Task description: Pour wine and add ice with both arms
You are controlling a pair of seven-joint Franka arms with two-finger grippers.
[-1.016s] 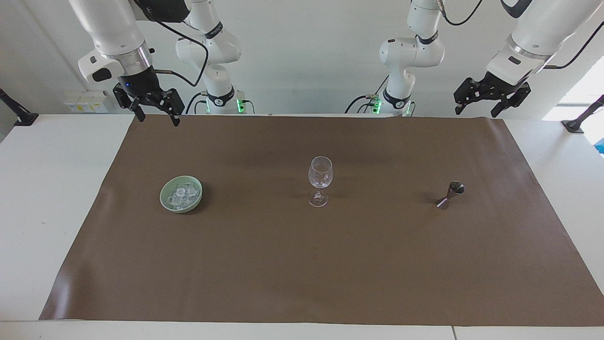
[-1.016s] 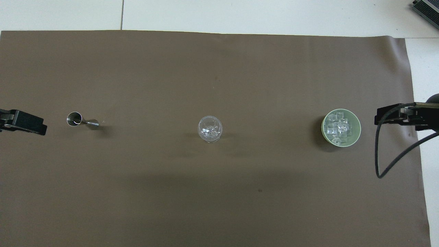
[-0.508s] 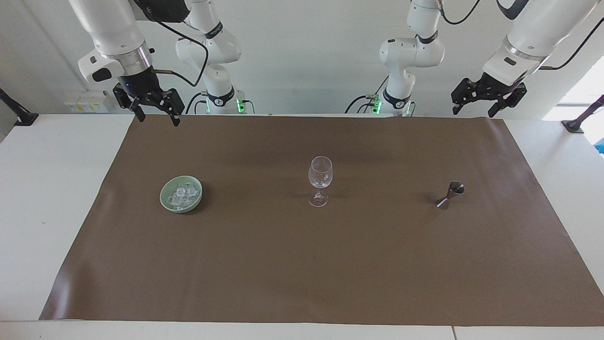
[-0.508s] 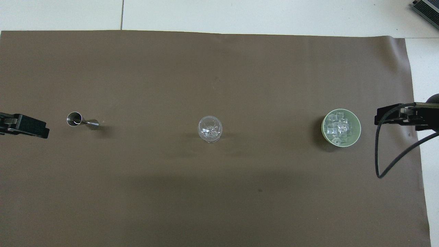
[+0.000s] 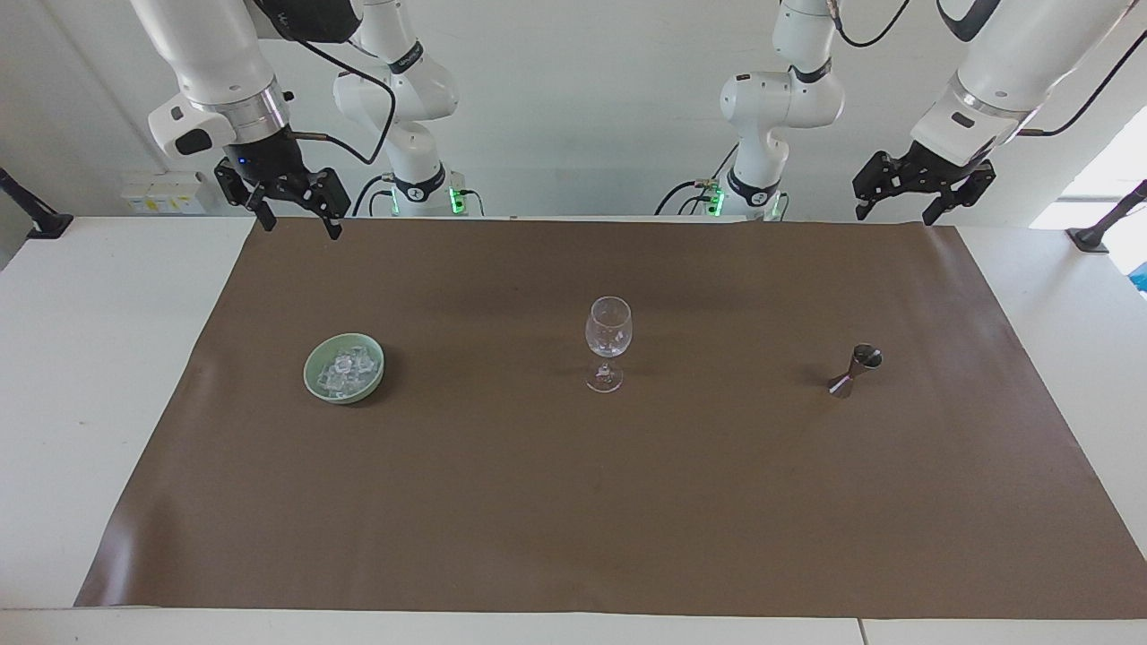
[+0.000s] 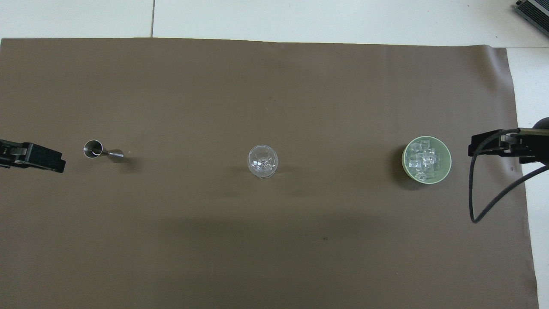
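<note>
Only the left gripper (image 5: 921,195) has shifted, creeping a little over the brown mat (image 5: 573,502) on the desk (image 5: 81,376) toward the jigger (image 5: 856,370) below it, jaws released and empty. With nothing poured yet, the step looks like the opening reach: descend and clasp that jigger. The right gripper (image 5: 291,211) waits, released, above the bowl (image 5: 314,379) of ice (image 5: 346,370); the wine glass (image 5: 608,339) stands midway between both.

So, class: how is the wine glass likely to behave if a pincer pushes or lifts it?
The wine glass stands on a thin stem over a small foot, so a push on the bowl would probably tip it. Its clear, smooth wall looks slippery and likely fragile.
</note>
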